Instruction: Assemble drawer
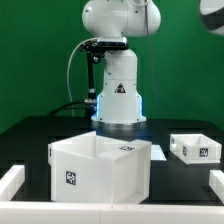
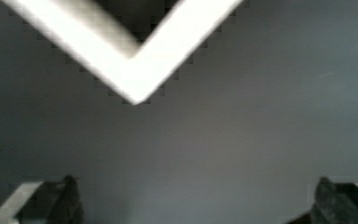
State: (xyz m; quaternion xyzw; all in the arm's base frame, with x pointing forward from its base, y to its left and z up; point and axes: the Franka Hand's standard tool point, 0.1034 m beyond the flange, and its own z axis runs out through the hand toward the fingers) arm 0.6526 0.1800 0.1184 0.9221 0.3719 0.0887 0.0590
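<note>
A large open-top white box [image 1: 100, 170] stands on the black table [image 1: 30, 135], and its front wall carries a square black-and-white tag [image 1: 70, 179]. Beside the box lie two low pieces: a white rail [image 1: 12, 182] at the exterior view's left and a second rail [image 1: 215, 183] at its right. Behind the box is a green backdrop [image 1: 30, 50]. The wrist view shows a white V-shaped corner [image 2: 137, 60], too blurred to name.

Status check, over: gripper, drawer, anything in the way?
Gripper open, empty. Drawer on the table at the exterior view's right, nothing touching it. Large white box stands apart, toward the left.
</note>
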